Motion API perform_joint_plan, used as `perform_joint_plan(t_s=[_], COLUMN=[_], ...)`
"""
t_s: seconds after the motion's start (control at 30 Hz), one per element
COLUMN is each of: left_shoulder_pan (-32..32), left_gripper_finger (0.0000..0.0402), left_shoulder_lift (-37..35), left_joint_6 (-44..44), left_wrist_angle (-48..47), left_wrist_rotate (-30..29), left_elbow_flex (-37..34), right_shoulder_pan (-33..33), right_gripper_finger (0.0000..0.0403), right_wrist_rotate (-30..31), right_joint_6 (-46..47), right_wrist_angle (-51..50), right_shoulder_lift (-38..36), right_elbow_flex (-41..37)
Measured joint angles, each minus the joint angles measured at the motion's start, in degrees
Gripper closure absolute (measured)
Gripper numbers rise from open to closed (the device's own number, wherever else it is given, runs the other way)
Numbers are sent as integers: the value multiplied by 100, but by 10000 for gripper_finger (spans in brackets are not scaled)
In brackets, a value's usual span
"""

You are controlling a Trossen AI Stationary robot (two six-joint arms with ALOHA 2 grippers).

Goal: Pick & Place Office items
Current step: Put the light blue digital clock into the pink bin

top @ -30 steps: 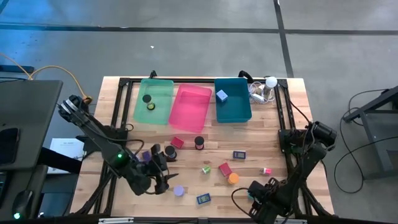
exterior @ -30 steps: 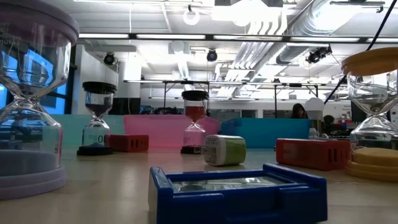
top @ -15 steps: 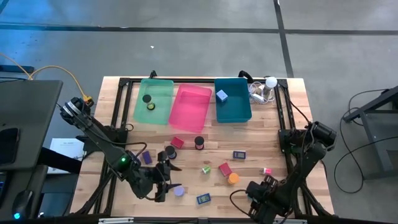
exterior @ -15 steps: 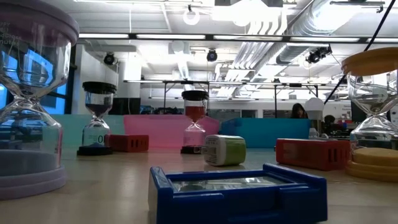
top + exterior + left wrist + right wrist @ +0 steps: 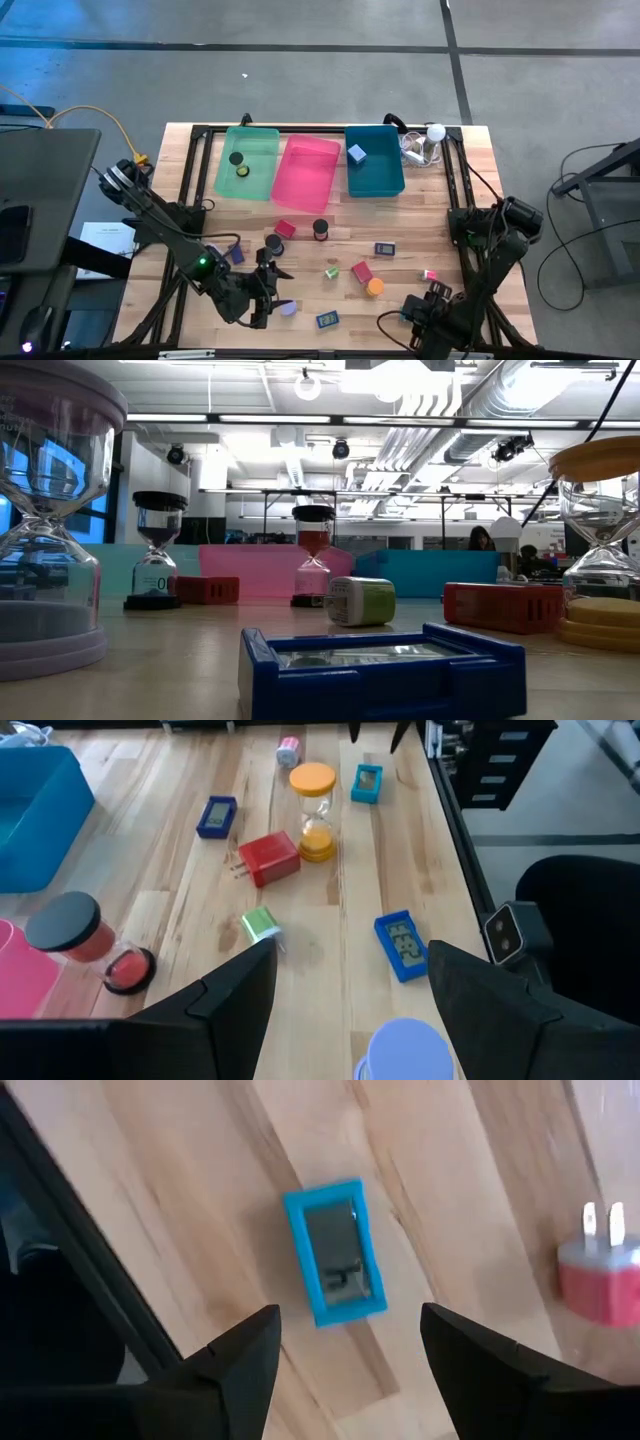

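Small office pieces lie scattered on the wooden table: red blocks, a green block, blue framed pieces, and sand timers with black, orange and lavender caps. My left gripper is open near the table's near edge, close beside the lavender-capped timer, which shows between its fingers in the left wrist view. My right gripper is open low at the near right, above a light-blue framed piece lying flat. A pink plug block lies beside it.
Green, pink and teal bins stand in a row at the far side. The green bin holds two round pieces, the teal one a blue block. A white ball-topped gadget sits at the far right corner. A dark frame borders the table.
My left gripper has moved toward the table's near edge and rightward, closing in on the lavender-capped timer. My right gripper has shifted a little to the right. No piece has moved.
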Motion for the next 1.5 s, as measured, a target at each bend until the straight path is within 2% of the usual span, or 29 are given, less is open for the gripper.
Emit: perform_joint_plan(t_s=[0.43,0.7,1.1,1.3,1.5], left_shoulder_pan=[10,48,128,188,242], left_gripper_finger=[152,152,152,152,152], left_shoulder_lift=[22,22,22,20,21], left_joint_6=[42,43,-40,-73,-677], left_wrist_angle=[204,235,286,326,330], left_wrist_rotate=[87,91,80,5,-1], left_elbow_flex=[0,0,0,0,0], right_shoulder_pan=[101,130,130,130,112], right_gripper_finger=[172,172,172,172,172], right_wrist_rotate=[-165,-52,-248,-104,42], right_joint_6=[215,-107,-364,-662,-672], right_wrist_angle=[816,1305,1927,2141,2147], right_shoulder_lift=[0,0,-37,-35,-24], right_elbow_flex=[-724,-922,-1456,-1542,-1549])
